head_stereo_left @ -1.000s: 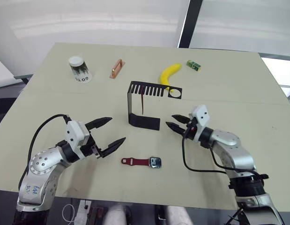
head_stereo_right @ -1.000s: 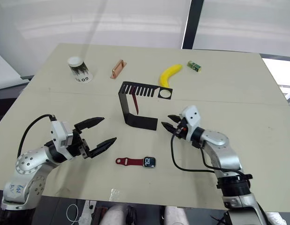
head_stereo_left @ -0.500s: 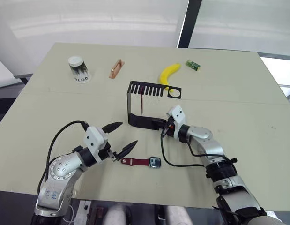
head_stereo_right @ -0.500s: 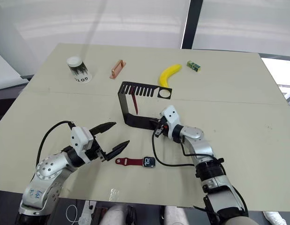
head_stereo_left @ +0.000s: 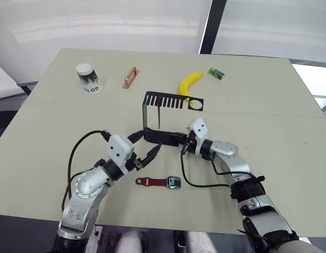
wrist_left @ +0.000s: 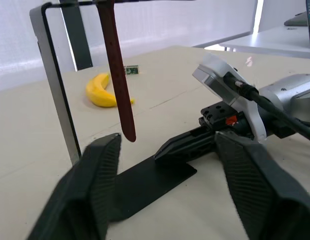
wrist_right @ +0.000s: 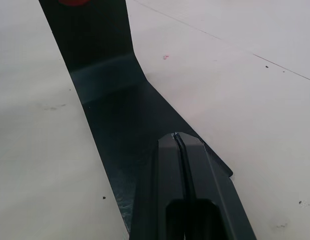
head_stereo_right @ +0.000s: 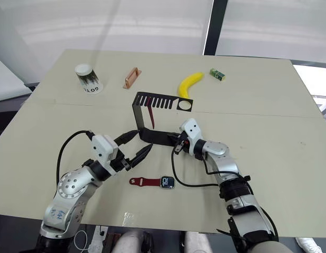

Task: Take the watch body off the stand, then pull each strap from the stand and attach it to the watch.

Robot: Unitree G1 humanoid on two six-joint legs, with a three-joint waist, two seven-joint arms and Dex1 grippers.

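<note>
I've got the paper cup (head_stereo_left: 88, 78) far L on the table (head_stereo_left: 268, 105), copper block (head_stereo_left: 130, 77) next to it. L gripper (head_stereo_left: 145, 146) is part open w/ nothing in it, tips just off the stand's base. Near edge below: one maroon strap (head_stereo_left: 151, 182) lying flat, joined to the watch body (head_stereo_left: 175, 182). The stand (head_stereo_left: 152, 113) sits mid-table w/ the 2nd strap (head_stereo_left: 159, 113) hanging from its slotted top arm. R gripper (head_stereo_left: 175, 139) has its fingers pressed together, empty, tips resting on the stand's base plate. Banana (head_stereo_left: 190, 83) and small green box (head_stereo_left: 217, 73) behind, further R.
</note>
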